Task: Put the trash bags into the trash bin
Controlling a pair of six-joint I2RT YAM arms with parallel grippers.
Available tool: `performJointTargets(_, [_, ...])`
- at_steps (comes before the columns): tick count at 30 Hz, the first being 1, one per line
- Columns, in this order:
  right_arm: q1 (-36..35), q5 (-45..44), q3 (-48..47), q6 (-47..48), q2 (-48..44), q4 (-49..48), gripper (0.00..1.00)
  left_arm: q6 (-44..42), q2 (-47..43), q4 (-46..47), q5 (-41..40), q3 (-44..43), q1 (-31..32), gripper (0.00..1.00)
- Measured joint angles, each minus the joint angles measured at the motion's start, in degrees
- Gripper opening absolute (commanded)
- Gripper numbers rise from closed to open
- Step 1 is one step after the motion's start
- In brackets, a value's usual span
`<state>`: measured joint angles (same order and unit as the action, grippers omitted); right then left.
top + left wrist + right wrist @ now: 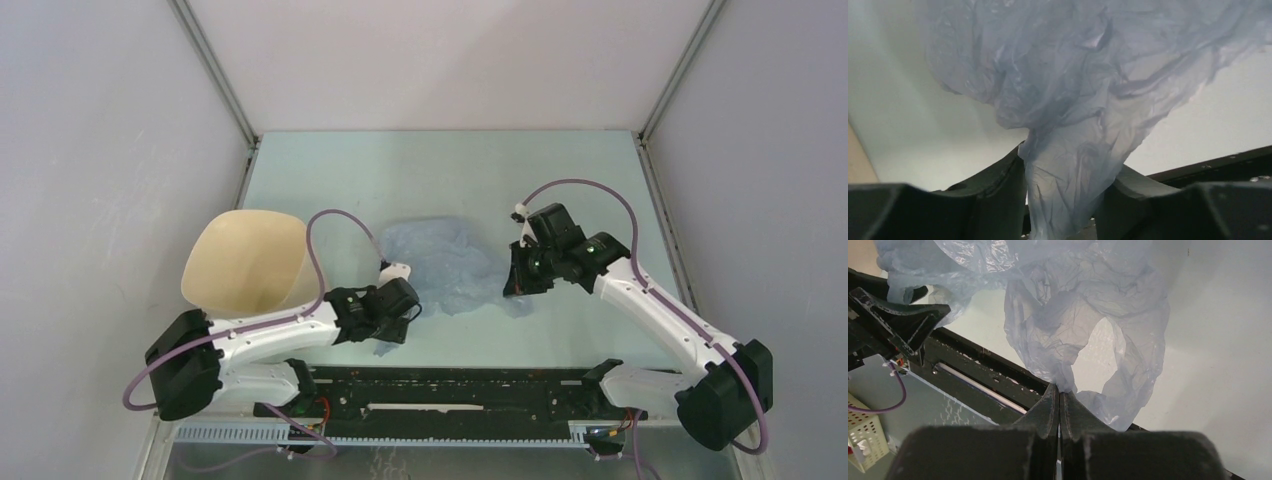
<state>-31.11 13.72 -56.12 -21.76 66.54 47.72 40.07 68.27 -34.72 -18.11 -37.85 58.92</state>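
Observation:
The pale blue-grey trash bag [448,262] hangs crumpled between my two grippers over the middle of the table. My left gripper [397,322] is closing on a thick bunched neck of the trash bag [1068,190] at its near left corner. My right gripper [522,284] is shut on a thin edge of the trash bag [1083,320], which spreads above the closed fingertips [1050,400]. The beige trash bin [247,262] stands upright at the left, mouth up, just beyond my left arm. A sliver of the bin [855,160] shows in the left wrist view.
The black rail [460,392] with the arm bases runs along the table's near edge. Grey walls enclose the table on the left, back and right. A cream basket [863,440] and a purple cable [890,400] sit below the table edge in the right wrist view.

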Motion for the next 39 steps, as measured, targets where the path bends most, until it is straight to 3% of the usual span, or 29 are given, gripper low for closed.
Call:
performJointTargets(3, [0.9,0.4,0.6,-0.5,-0.4,-0.3,0.12,0.6,-0.1,0.0,-1.4,1.0,0.0,0.24])
performJointTargets(7, [0.9,-1.0,0.9,-1.2,-1.2,0.0,0.44,0.7,-4.0,-1.5,-3.0,0.9,0.0,0.03])
performJointTargets(12, [-1.1,-5.3,1.0,-0.7,-2.7,1.6,0.69,0.4,-9.5,-4.9,-3.9,-2.7,0.0,0.00])
performJointTargets(19, [-4.4,-8.6,2.2,-0.2,-1.9,2.4,0.78,-0.7,-9.9,-7.0,-4.2,-7.5,-0.2,0.00])
performJointTargets(28, [-14.5,-16.8,2.5,-0.2,2.8,-0.9,0.88,-3.2,-9.9,-9.1,-4.1,-8.5,-1.3,0.00])
performJointTargets(31, [-15.8,-22.3,2.6,0.3,8.1,-2.3,0.85,-3.7,-9.9,-9.3,-4.0,-8.5,-1.5,0.00])
performJointTargets(33, [-16.5,-24.7,2.9,1.2,10.6,-3.0,0.75,-4.1,-9.9,-9.4,-3.9,-8.5,-1.6,0.00])
performJointTargets(39, [-18.8,-25.3,4.0,5.0,12.5,-5.2,0.03,-4.3,-9.0,-9.0,-1.7,-8.5,-3.3,0.00])
